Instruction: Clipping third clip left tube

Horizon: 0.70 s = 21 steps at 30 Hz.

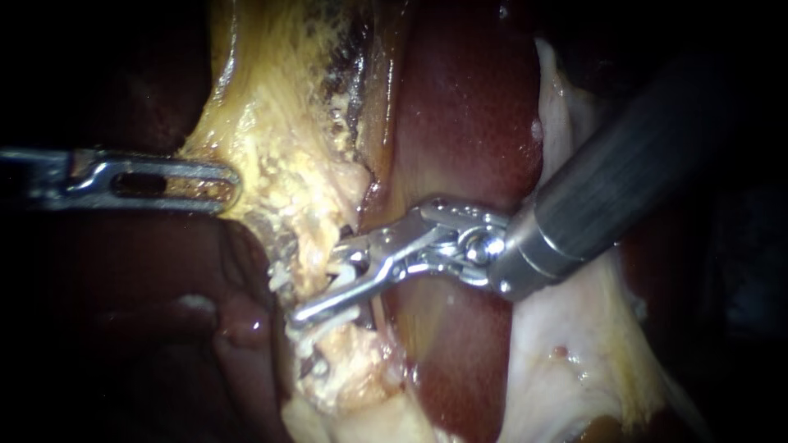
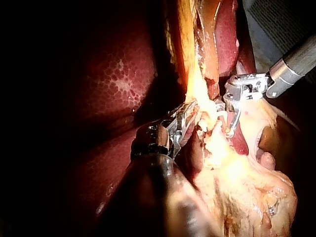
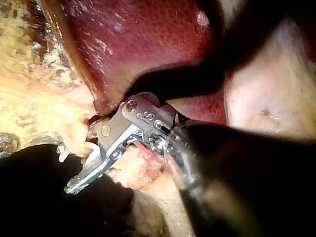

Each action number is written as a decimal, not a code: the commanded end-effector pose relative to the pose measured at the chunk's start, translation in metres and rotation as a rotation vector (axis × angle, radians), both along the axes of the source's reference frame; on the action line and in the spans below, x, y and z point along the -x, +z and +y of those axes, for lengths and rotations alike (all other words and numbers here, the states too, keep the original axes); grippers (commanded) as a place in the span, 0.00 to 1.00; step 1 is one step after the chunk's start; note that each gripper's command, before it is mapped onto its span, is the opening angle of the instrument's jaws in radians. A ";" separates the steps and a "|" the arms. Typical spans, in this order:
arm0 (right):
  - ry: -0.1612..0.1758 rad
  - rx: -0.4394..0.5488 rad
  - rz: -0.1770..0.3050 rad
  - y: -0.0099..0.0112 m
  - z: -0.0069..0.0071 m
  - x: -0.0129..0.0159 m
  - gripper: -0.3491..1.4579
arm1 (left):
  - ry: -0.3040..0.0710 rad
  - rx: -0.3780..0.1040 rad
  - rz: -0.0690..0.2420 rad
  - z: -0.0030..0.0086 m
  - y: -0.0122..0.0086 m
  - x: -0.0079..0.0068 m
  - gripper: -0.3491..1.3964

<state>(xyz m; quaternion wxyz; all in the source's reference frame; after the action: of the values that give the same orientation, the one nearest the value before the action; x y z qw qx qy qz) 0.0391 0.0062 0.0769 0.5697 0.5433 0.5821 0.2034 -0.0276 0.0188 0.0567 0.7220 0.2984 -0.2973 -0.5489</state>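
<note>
The left tube [image 1: 314, 246] is a yellow, ragged strand running down the middle of the endoscope view. My right instrument [image 1: 322, 279] comes in from the upper right. Its jaws stand open astride this tube, the lower jaw plainly in front and the upper one partly buried in tissue. A white clip [image 1: 279, 277] sits on the tube just past the jaws, and another clip [image 1: 313, 365] lies lower down. My left instrument [image 1: 222, 184] is shut on the yellow tissue [image 1: 263, 139] above the tube and holds it to the left. The wrist views show the right instrument [image 3: 81, 155] and left instrument [image 2: 185, 116] the same way.
Dark red liver [image 1: 468, 107] lies behind and to the right of the tube. Pale membrane-like tissue [image 1: 558, 344] spreads under the right instrument's shaft [image 1: 624, 180]. More liver [image 1: 164, 328] fills the lower left, in shadow.
</note>
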 end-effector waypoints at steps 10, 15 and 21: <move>-0.040 -0.062 -0.098 -0.0007 0.0008 -0.0002 0.47 | -0.001 0.000 0.000 0.0000 0.0000 0.0001 0.00; -0.042 -0.093 -0.131 -0.0009 0.0007 -0.0003 0.46 | -0.001 0.000 0.000 0.0000 0.0000 0.0001 0.00; -0.039 -0.103 -0.140 -0.0012 0.0004 0.0000 0.21 | -0.001 0.000 0.000 0.0000 0.0000 0.0001 0.00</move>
<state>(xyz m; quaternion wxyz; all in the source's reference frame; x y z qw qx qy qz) 0.0389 0.0066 0.0757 0.5858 0.5635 0.5237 0.2549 -0.0277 0.0187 0.0568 0.7219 0.2982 -0.2973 -0.5491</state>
